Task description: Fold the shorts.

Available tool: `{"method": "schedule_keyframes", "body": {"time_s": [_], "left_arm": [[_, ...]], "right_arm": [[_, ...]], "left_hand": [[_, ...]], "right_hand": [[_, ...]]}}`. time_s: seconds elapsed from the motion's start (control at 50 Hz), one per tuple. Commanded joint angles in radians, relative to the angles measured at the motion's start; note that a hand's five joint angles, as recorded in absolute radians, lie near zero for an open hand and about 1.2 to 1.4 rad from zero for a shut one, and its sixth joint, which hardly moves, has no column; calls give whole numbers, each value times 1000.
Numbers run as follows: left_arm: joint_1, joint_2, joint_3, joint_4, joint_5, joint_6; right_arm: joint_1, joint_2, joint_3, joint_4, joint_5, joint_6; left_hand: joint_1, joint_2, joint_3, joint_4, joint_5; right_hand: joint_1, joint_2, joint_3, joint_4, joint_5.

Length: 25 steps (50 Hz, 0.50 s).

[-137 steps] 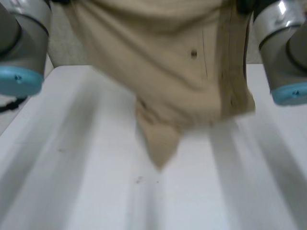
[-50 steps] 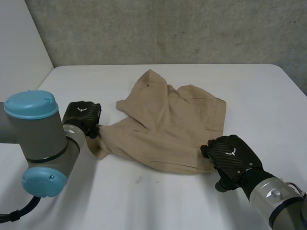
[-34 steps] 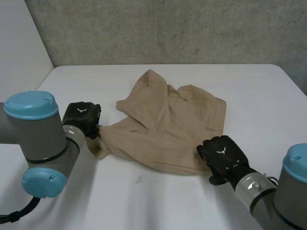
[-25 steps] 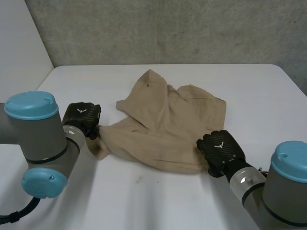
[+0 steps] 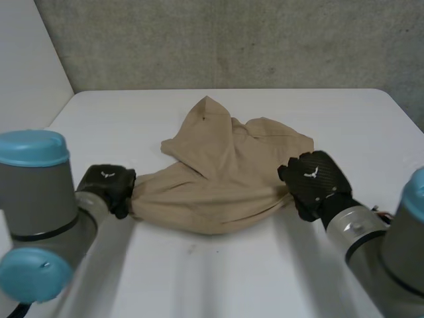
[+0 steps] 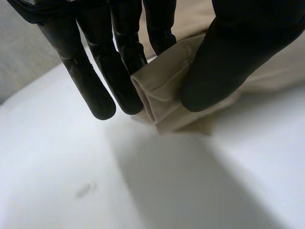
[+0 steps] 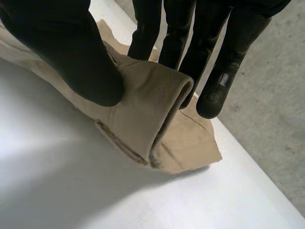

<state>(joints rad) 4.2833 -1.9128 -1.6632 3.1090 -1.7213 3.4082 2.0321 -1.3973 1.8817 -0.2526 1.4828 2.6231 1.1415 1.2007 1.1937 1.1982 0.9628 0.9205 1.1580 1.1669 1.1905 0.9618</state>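
White table (image 5: pixel 218 285): wide margin round tan shorts (image 5: pixel 222 182); left hand (image 5: pixel 106 189) pinches left edge, right hand (image 5: pixel 313 182) pinches right edge.

I see bare white counter (image 5: pixel 218 278) across the lower frame and below the wall at the back; only the crumpled tan cloth shorts (image 5: pixel 225 179) block the centre.

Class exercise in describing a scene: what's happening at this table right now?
A two-armed robot is working on tan shorts on a white table. Its left hand pinches the cloth at the near left end. Its right hand pinches a rolled fold at the near right end, so the near edge is stretched between them. The far part lies bunched, and no neat fold is made yet.
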Motion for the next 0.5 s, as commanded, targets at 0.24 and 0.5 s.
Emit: {"method": "schedule_keyframes", "body": {"time_s": [0.24,0.5], "left_arm": [[-42,613,-106,-420,66,-6],[-43,689,-138,-239,92,-7]], "right_arm": [[-182,-294,-277,705,-190,-94],[-271,-336,-268,685,-266,-55]], "left_hand": [[255,196,203,198,259],[255,196,203,198,259]], "right_hand": [[476,238,229,206,260],[476,238,229,206,260]]}}
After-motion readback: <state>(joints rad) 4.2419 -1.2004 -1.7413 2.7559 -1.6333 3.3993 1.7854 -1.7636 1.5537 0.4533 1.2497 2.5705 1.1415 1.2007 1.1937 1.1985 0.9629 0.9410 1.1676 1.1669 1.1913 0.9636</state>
